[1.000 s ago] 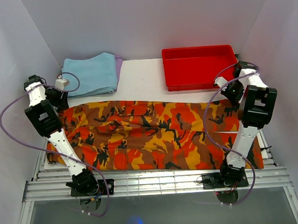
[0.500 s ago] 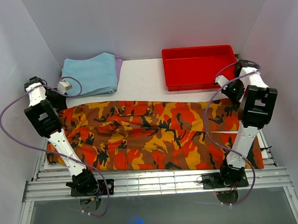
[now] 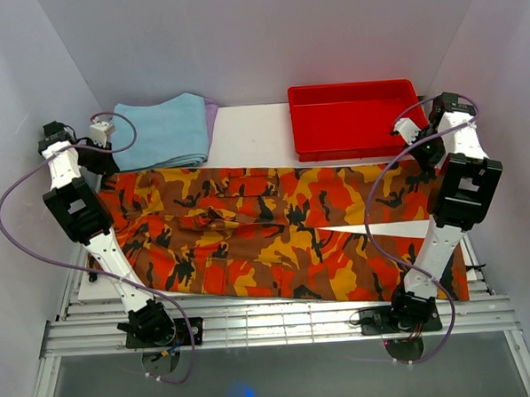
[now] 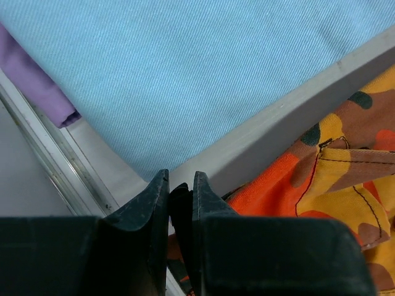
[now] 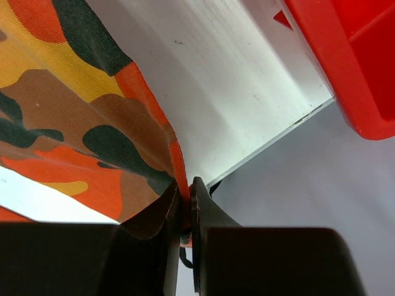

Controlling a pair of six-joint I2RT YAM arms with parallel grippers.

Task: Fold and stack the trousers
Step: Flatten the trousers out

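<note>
The trousers (image 3: 267,234) lie spread left to right across the table (image 3: 253,132), with a blue cloth (image 3: 159,131) and a red tray (image 3: 351,147) beyond them on the far side. The left gripper (image 4: 179,182) is pinched on their far-left corner and the right gripper (image 5: 186,188) is clamped on the far-right corner, so the far long edge runs taut between them. Gripping both ends at once seems meant to carry that edge evenly into a lengthwise fold without bunching.

- left arm (image 3: 74,208) reaches to the far left; left gripper (image 4: 181,185) pinched narrowly on the trousers (image 4: 345,154)
- right arm (image 3: 465,192) stretches far right; right gripper (image 5: 186,191) clamped tight on the trousers' edge
</note>
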